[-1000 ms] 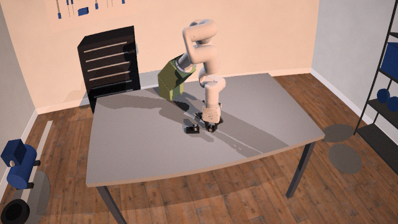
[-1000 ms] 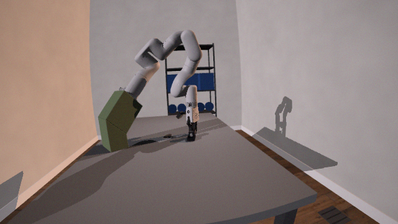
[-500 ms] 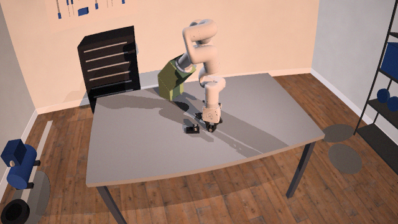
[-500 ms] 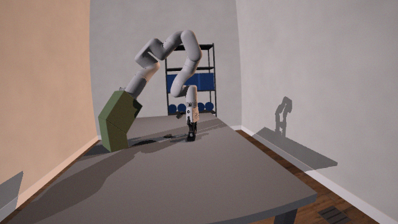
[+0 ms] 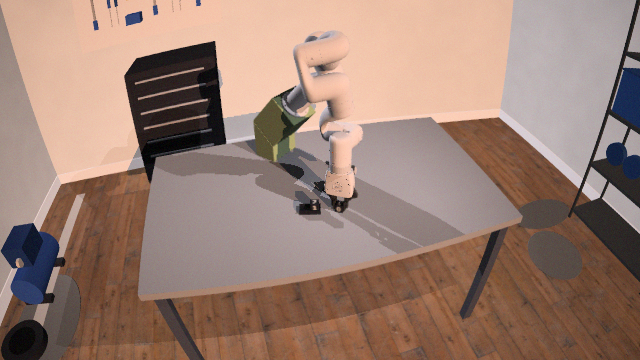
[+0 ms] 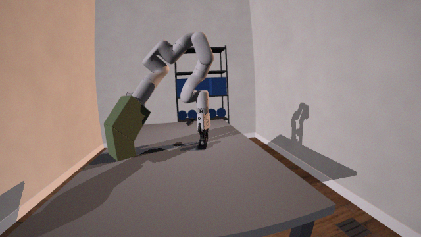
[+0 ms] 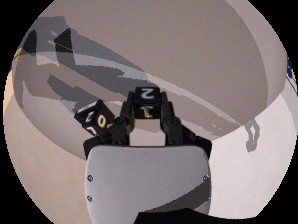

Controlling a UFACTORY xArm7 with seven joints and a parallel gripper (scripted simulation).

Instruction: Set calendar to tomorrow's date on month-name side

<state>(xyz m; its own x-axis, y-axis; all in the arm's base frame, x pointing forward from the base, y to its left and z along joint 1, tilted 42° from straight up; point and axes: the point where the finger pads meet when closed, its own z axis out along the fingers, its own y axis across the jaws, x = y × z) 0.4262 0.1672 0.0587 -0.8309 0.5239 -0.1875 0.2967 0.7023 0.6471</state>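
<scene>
The grey table (image 5: 225,225) (image 6: 197,184) is the widest thing, and over it bends the white arm (image 5: 327,90) (image 6: 202,49). Its gripper (image 5: 339,202) (image 6: 202,141) (image 7: 147,99) points down, with the fingers partly open and closed on both sides of one black cube (image 7: 147,93), which shows a white 2. Near it, on the table, is the small dark calendar tray (image 5: 305,211). The other black cube (image 5: 314,204) (image 7: 95,118) is at this tray, showing a 0 and a 2. I cannot tell the month side.

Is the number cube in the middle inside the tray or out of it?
Out: the cube sits beside the tray.
</scene>
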